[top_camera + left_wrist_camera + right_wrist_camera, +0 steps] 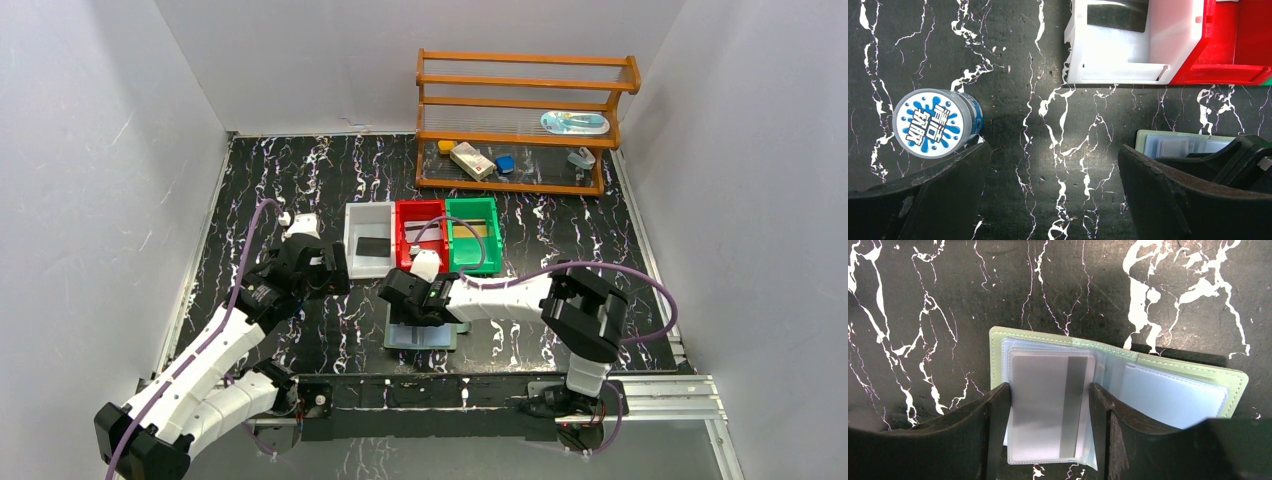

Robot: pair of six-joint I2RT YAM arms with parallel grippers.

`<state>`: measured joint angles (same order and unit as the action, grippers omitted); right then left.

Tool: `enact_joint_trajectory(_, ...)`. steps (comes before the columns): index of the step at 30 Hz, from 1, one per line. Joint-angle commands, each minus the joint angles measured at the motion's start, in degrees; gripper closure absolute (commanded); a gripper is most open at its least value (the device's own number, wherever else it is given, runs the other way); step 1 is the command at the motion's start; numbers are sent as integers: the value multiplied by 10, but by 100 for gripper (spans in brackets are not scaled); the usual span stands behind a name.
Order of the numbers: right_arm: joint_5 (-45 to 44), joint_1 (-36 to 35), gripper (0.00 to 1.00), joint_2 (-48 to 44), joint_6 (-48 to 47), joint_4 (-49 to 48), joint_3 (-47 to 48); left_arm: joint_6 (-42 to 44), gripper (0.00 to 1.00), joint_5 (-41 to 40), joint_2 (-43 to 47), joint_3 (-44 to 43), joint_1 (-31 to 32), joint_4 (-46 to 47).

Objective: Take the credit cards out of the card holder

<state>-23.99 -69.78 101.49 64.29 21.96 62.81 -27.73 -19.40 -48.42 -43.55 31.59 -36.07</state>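
The grey-green card holder point(1193, 367) lies open on the black marbled table, near the front in the top view point(420, 338). A silver-grey credit card point(1048, 405) with a darker stripe sits in its clear bluish pocket. My right gripper point(1049, 435) stands over the holder, its two fingers pressed against both long sides of that card and pocket. My left gripper point(1053, 190) is open and empty above bare table, left of the holder point(1173, 145). A black card point(372, 246) lies in the white bin point(352, 232), and a gold card point(470, 230) in the green bin point(494, 240).
A red bin point(403, 240) stands between the white and green bins, just behind the holder. A round blue-and-white tin point(933, 122) stands by my left finger. A wooden rack point(525, 120) with small items stands at the back right. White walls enclose the table.
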Motion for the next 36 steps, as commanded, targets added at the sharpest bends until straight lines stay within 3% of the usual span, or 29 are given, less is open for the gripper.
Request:
enact_joint_trajectory(1,28,-2,36,10,9,-47,-40,1,2,-1,-2,-12,-4,-6)
enact_joint_trajectory(12,108,33,40,-71,33,-223,-168,6,2,34,2,-8,-4,6)
enact_joint_trajectory(17,139,45,39,-69,41,-248,-190,12,2,76,-4,-2,-4,19)
enact_joint_trajectory(20,134,47,37,-65,38,-221,-179,-22,2,156,-9,16,-4,39)
enact_joint_trajectory(21,133,47,37,-63,39,-220,-181,-58,5,210,-8,42,-4,69)
enact_joint_trajectory(23,136,49,37,-63,40,-227,-185,-108,23,310,-9,102,-4,150)
enact_joint_trajectory(28,143,52,37,-59,41,-234,-187,-137,47,408,-29,156,-4,215)
enact_joint_trajectory(36,153,58,36,-62,45,-248,-199,-161,48,497,-64,213,-3,325)
